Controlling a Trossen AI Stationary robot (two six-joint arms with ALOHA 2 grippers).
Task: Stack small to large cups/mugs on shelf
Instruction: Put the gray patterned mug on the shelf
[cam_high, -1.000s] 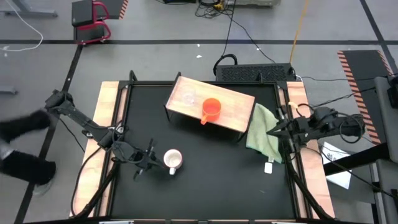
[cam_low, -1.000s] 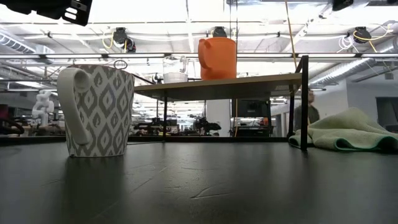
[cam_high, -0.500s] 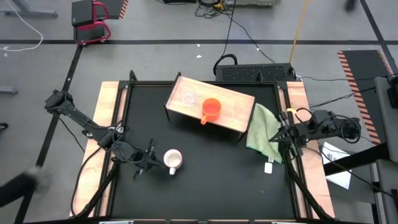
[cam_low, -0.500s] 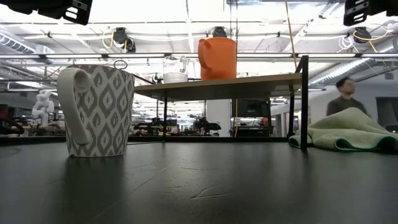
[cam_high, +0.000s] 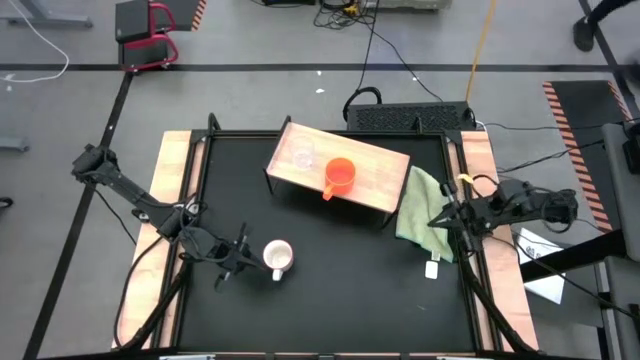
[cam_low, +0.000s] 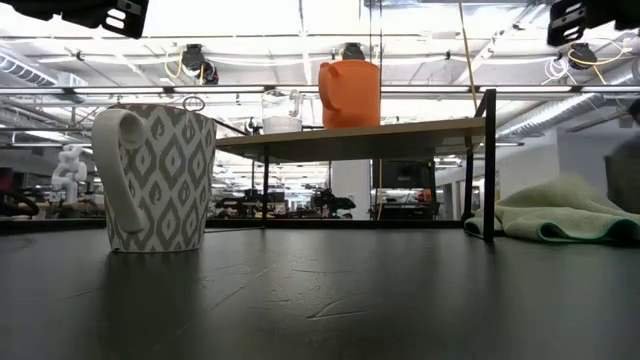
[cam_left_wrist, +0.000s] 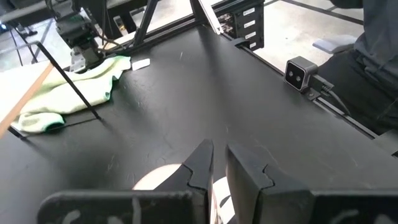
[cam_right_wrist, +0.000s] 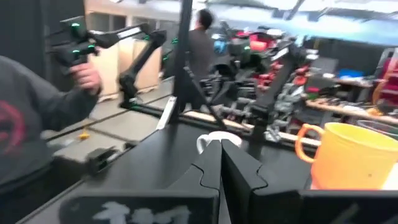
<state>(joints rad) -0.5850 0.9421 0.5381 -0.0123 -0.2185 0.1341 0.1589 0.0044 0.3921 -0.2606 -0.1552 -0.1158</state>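
The shelf (cam_high: 378, 165) stands at the table's far middle on thin black legs. On its board a small clear cup (cam_high: 303, 155) and an orange mug (cam_high: 341, 174) stand side by side on their bases. A white patterned mug (cam_high: 277, 256) stands upright on the black tabletop, its handle showing at the left in the low view (cam_low: 112, 175). My left gripper (cam_high: 244, 254) hovers just left of this mug and above it, with only a narrow gap between its fingers (cam_left_wrist: 202, 163) and nothing in it. My right gripper (cam_high: 434, 214) is shut by the table's right edge, over a green cloth.
A crumpled green cloth (cam_high: 422, 212) lies right of the shelf, against its right legs (cam_low: 489, 165). A small white tag (cam_high: 432, 268) lies near it. A small camera (cam_left_wrist: 300, 72) sits at the table's near edge. Bare black tabletop lies between the white mug and the cloth.
My right arm has sunk a little at the table's right edge, and its gripper stays shut. People have walked past beyond the table. The cups and my left gripper have kept still.
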